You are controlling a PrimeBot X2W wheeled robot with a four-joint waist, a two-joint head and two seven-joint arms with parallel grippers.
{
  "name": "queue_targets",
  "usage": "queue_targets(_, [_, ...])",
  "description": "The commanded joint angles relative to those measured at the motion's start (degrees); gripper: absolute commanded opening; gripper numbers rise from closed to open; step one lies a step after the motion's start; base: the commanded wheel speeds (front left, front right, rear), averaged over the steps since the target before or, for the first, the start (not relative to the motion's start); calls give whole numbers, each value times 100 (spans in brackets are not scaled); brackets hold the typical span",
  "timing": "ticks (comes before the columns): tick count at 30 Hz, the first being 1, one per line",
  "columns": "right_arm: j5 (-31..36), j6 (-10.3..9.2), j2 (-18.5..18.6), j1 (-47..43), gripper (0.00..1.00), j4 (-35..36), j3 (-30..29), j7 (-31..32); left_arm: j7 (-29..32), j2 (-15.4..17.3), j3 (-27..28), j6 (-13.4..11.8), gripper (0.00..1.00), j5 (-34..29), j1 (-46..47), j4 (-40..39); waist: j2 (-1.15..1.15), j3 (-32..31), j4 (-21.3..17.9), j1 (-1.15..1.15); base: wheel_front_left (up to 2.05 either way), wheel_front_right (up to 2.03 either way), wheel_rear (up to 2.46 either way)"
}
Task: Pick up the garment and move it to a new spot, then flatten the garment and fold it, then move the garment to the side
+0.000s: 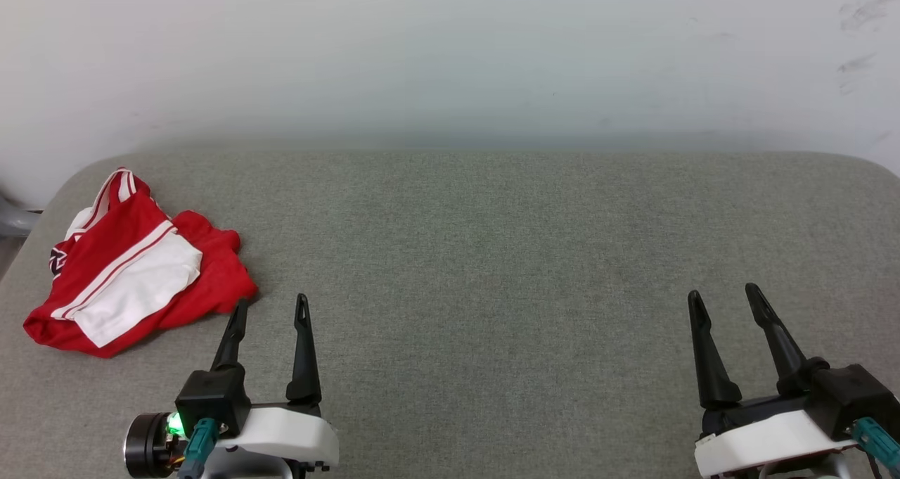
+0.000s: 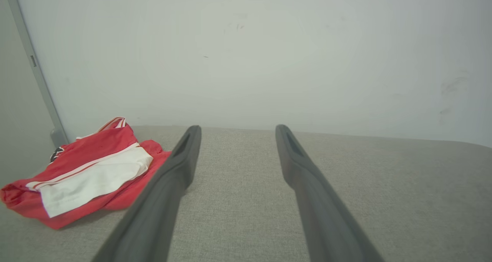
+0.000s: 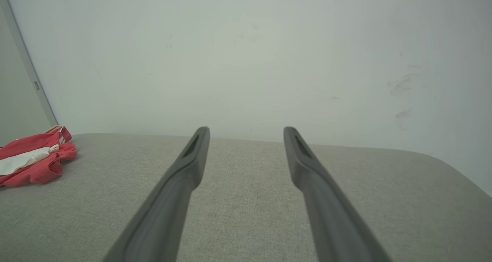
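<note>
While the red-and-white jersey (image 1: 133,268) lies in a crumpled heap at the far left corner of the grey fabric-topped bench (image 1: 492,254), neither arm has hold of anything. The left gripper (image 1: 271,302) hovers just beside the heap's near right edge, jaws spread wide and empty. The right gripper (image 1: 723,291) sits well apart on the other side of the bench, jaws equally wide and empty.

The first risk, I'd say, is a shallow pinch. A white sleeve is folded over the top of the pile, and if the left jaws close on that flap alone, the shirt will likely hang lopsided and land twisted, making the flattening harder.

The heap also sits close to the bench's left edge. A sideways nudge from a fingertip, rather than a clean descent, could push it towards that edge or off it.

Going too deep has its own cost, since the jaws might catch the bench's cloth cover along with the shirt.

The thin, smooth-looking fabric may slip from a light grip partway through the carry. The right arm has a long way to cross before it can help.
</note>
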State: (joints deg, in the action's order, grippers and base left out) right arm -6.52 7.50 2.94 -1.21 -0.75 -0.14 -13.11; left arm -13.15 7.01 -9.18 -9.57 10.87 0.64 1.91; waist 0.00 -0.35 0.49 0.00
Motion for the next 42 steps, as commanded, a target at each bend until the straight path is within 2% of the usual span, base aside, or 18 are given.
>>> queue_targets(1, [86, -2, -10, -33, 100, 56, 4, -57, -55, -17, 37, 53, 100, -127, -34, -9, 0, 2, -1, 0, 0, 0, 0])
queue_targets(17, [-30, -3, -12, -108, 100, -14, -59, -221, -221, -266, 352, 380, 100, -702, -137, 95, 0, 3, -14, 0, 0, 0, 0])
queue_targets(30, [-254, -3, -12, -105, 100, -126, -61, -211, -208, -372, 558, 597, 100, -661, -133, 244, 0, 5, -13, 0, 0, 0, 0])
queue_targets(42, [-328, -3, -12, -120, 100, -156, -80, -211, -208, -404, 618, 658, 100, -717, -82, 326, 0, 3, 54, 0, 0, 0, 0])
